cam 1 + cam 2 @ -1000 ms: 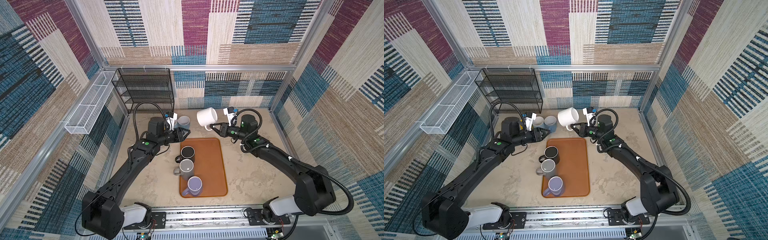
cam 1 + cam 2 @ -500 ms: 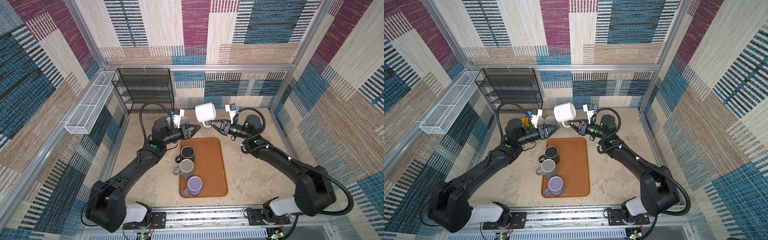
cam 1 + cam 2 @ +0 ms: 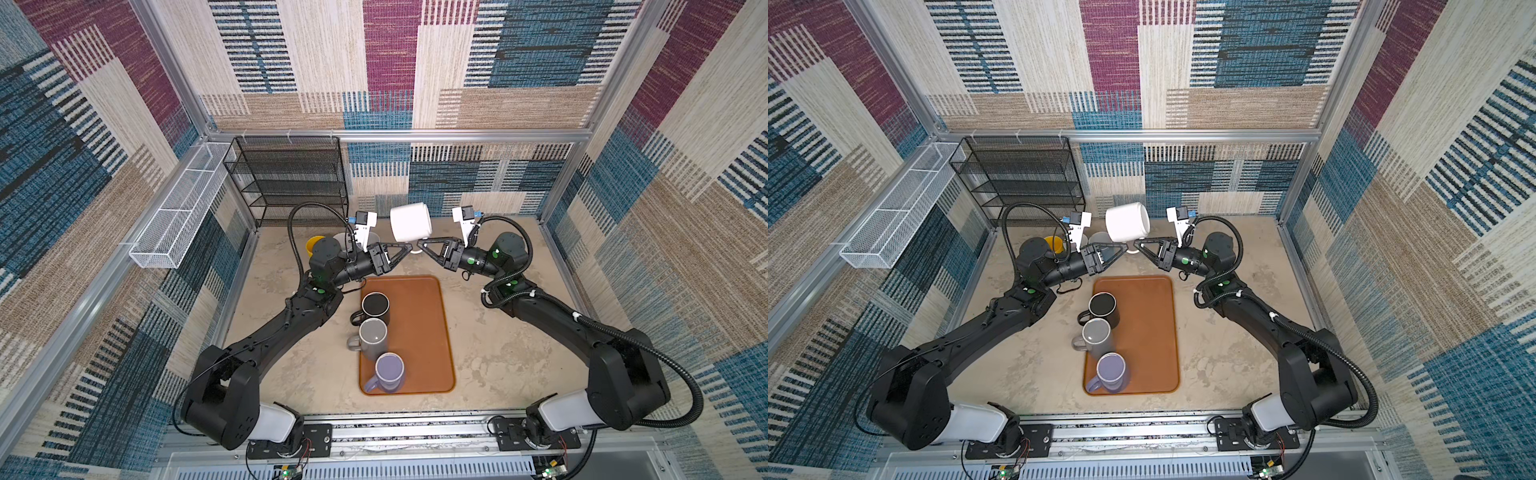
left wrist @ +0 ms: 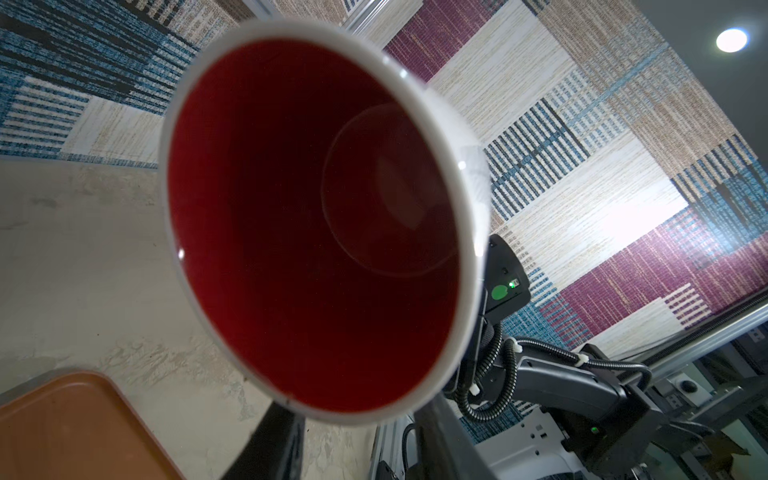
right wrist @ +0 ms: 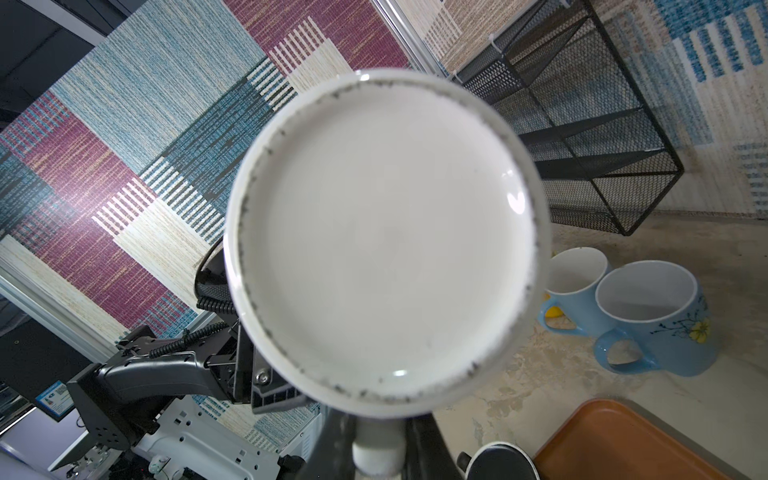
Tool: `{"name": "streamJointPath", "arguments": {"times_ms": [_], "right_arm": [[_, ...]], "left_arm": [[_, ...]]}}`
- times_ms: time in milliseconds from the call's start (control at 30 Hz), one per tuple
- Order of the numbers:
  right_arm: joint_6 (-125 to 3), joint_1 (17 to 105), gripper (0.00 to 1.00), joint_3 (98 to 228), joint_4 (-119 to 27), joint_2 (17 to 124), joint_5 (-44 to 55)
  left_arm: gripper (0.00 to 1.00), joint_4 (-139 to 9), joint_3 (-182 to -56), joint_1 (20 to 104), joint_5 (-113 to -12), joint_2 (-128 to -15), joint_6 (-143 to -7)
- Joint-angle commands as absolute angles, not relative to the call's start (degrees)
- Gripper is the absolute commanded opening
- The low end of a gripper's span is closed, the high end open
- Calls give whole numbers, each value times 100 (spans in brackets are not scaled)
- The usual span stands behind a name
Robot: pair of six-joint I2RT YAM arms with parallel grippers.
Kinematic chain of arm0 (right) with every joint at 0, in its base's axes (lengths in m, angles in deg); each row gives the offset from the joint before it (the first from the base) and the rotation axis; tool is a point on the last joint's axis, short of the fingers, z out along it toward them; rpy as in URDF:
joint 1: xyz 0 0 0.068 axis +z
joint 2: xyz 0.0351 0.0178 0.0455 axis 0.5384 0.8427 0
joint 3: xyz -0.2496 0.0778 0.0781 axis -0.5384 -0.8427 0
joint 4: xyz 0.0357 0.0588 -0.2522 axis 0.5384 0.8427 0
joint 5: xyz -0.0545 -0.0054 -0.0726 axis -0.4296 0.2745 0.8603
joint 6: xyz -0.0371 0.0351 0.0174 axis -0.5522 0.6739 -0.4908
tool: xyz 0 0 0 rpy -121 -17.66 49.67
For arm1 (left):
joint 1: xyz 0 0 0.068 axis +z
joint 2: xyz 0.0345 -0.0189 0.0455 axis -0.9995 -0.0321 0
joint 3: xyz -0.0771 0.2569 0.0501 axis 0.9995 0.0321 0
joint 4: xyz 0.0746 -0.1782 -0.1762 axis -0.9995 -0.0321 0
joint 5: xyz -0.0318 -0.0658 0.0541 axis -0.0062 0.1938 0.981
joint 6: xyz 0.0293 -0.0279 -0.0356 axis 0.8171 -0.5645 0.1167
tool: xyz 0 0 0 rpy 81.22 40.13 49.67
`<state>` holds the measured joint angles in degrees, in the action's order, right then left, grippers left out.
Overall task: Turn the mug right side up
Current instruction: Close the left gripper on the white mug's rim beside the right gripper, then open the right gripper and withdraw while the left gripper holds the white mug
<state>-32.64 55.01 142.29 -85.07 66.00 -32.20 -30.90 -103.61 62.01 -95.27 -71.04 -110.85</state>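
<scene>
In both top views the white mug (image 3: 411, 222) (image 3: 1127, 222) is hanging in the air over the far end of the tabletop (image 3: 498, 353), beyond the orange tray (image 3: 419, 332). It is lying roughly on its side with its handle pointing down. The right hand (image 3: 419, 245) is clamping that handle from the right. The left hand (image 3: 409, 248) is meeting the mug's underside from the left, and the two hands' tips are almost touching. On the tray a black mug (image 3: 375, 305), a grey mug (image 3: 373, 334) and a lavender mug (image 3: 389, 370) are standing upright in a row.

The left wrist view is looking straight into the white mug (image 4: 316, 216), showing its dark red inside. The left hand's fingers (image 4: 274, 444) are standing apart on either side of the lowest part of the rim, and I cannot tell whether they are pressing on it.

The right wrist view is facing the white mug (image 5: 386, 245) at its flat base, and the handle is sitting pinched between the right hand's fingers (image 5: 332, 449). Behind it, two blue mugs (image 5: 656, 320) are standing upright on the tabletop near a black wire rack (image 5: 582, 124).
</scene>
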Motion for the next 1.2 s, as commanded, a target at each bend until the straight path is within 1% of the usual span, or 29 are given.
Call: {"name": "streamJointPath", "arguments": {"times_ms": [0,100,400,467,1167], "right_arm": [[-3111,5506,0,14198,-9307,6593,-3376],[-3014,5499,0,14143,-9445,6577,-3379],[-2692,5509,0,13961,-10115,6667,-3598],[-2635,5521,0,13963,-10226,6701,-3705],[-2755,5609,0,14132,-10196,6823,-4046]], "left_arm": [[37,-2374,-10443,6179,-9537,-7181,-11371],[34,-2118,-10462,6179,-9526,-7254,-11523],[31,-1646,-10530,6162,-9583,-7444,-11836],[29,-1622,-10554,6162,-9595,-7457,-11854],[22,-1497,-10708,6100,-9684,-7621,-11964]]}}
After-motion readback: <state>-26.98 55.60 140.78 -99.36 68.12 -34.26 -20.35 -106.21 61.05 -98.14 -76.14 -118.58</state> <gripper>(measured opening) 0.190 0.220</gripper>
